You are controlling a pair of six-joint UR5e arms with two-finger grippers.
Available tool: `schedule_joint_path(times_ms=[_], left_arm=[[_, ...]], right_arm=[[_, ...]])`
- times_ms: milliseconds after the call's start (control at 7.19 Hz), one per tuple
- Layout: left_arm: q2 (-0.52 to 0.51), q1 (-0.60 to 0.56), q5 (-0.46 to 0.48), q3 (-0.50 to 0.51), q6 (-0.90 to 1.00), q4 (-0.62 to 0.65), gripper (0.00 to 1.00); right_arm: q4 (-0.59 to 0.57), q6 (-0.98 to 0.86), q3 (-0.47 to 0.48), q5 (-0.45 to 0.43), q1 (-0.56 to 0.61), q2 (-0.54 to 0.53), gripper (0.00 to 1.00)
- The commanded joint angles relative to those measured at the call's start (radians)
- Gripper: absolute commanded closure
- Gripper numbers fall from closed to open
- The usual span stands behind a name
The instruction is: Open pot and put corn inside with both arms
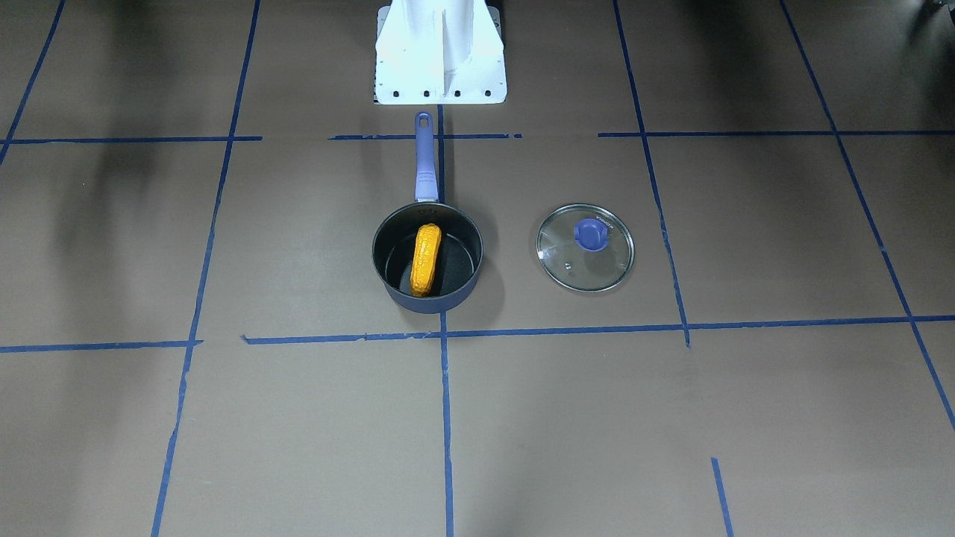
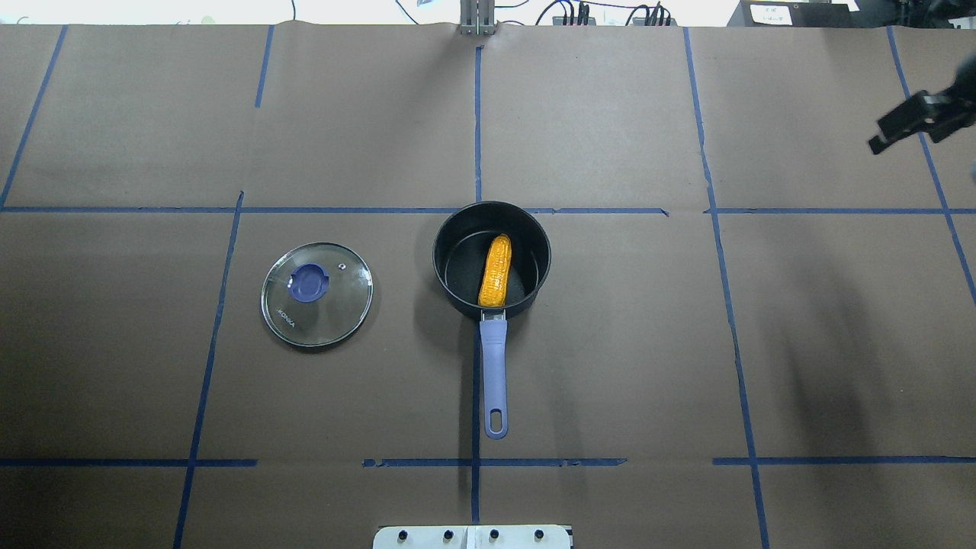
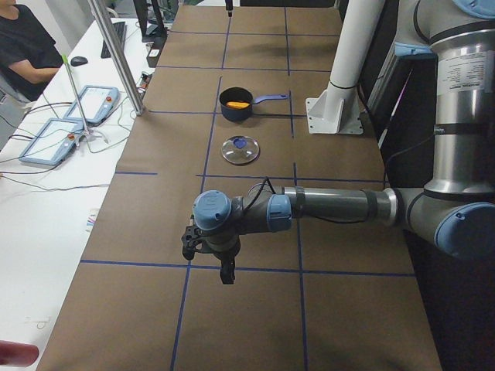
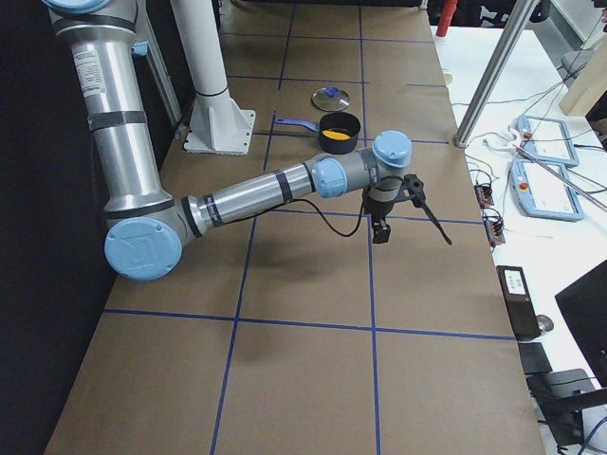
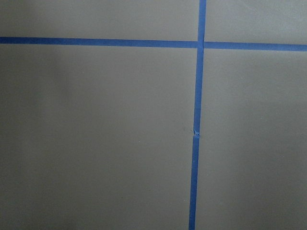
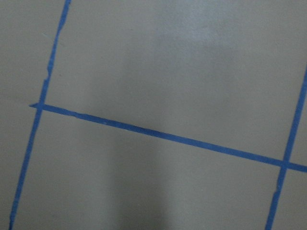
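Found corn (image 1: 425, 259) inside pot (image 1: 429, 302), lid (image 1: 586, 261) off, lying apart. Judged task done; next, only homing. Left claw (image 3: 226, 277), right claw (image 4: 382, 229) both spread.

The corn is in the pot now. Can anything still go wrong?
Maybe. The pot has a long handle sticking out toward the robot's base, so a low swing there could catch it and spill the corn. The glass lid lies loose on the table beside the pot and could get knocked too.
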Motion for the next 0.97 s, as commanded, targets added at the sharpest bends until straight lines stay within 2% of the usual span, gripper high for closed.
schedule_joint_path(times_ms=[0,278,417,695,834], left_arm=[[0.0,0.0,-0.003,-0.001,0.0,-0.001,0.0],[0.0,-0.001,-0.003,-0.001,0.0,-0.001,0.0],[0.001,-0.001,-0.003,-0.004,0.0,-0.001,0.0],[0.001,-0.001,-0.003,-0.002,0.0,-0.008,0.0],[0.01,0.0,-0.003,0.002,-0.001,-0.019,0.0]], right_arm=[[0.003,-0.058,-0.022,0.017,0.095,-0.115,0.01],[0.003,-0.158,-0.059,0.017,0.133,-0.158,0.0],[0.003,-0.17,-0.102,0.026,0.162,-0.158,0.0],[0.008,-0.168,-0.122,0.074,0.17,-0.157,0.0],[0.028,-0.173,-0.169,0.081,0.205,-0.16,0.0]])
